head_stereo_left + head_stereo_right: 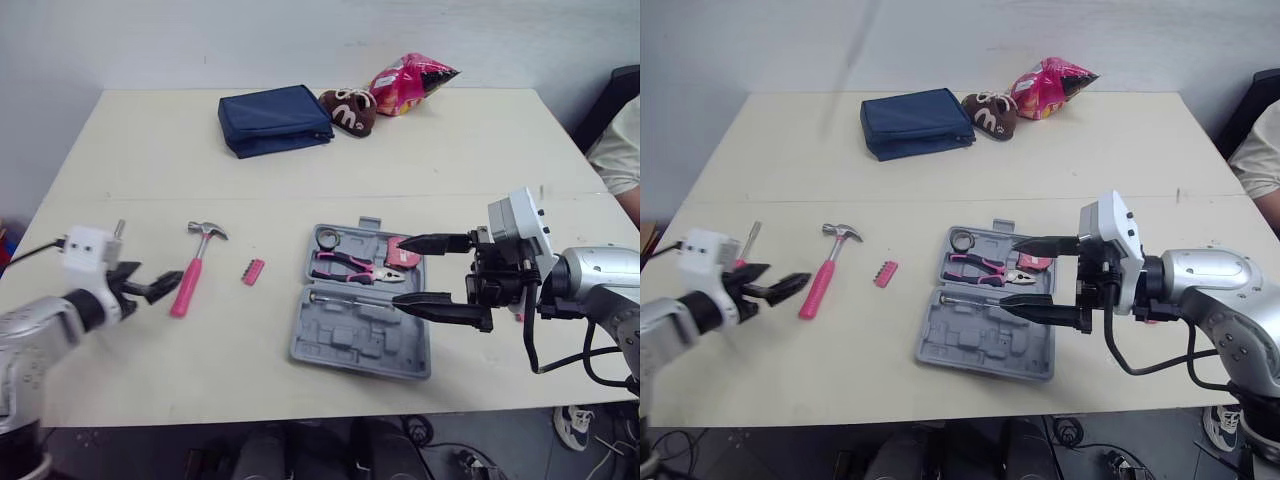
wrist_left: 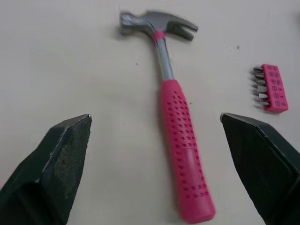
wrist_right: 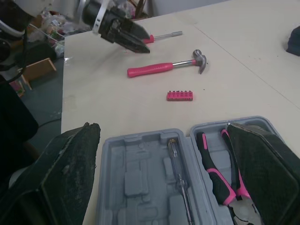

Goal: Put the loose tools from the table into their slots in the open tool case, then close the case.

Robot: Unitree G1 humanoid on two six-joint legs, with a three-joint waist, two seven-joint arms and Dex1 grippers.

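Left gripper (image 1: 158, 280): low over the tabletop's front left corner, forearm coming in from the left edge, fingers pointing right. Fingers spread wide, nothing between them gripped. In the left wrist view the hammer (image 1: 197, 258) lies flat on the table in the gap, clear of both fingers.

Hammer: pink grip end toward the front edge, steel head toward the far edge, slightly slanted. Pink bit holder (image 1: 253, 271) just to its right, apart from it. Loose screwdriver (image 3: 161, 36) with a pink handle lies near the left edge, beyond the left wrist.

Tool case (image 1: 360, 345): grey, open and flat, near the front edge, right of centre. Near half shows moulded slots with nothing in them. Along the hinge line sits a slim screwdriver (image 1: 350, 297). Far half carries pink-handled pliers (image 1: 345, 265); a round item in its far left corner, too small to identify.

Right gripper (image 1: 397, 272): arm reaches in level from the right edge, fingers pointing left, spread wide. One finger is over the case's far half, the other over the hinge line. Neither touches the case.

Far edge of tabletop: blue pouch (image 1: 275, 120), brown slipper (image 1: 350, 110), pink snack bag (image 1: 410, 80), side by side. A person's sleeve (image 1: 620, 150) beyond the right edge.
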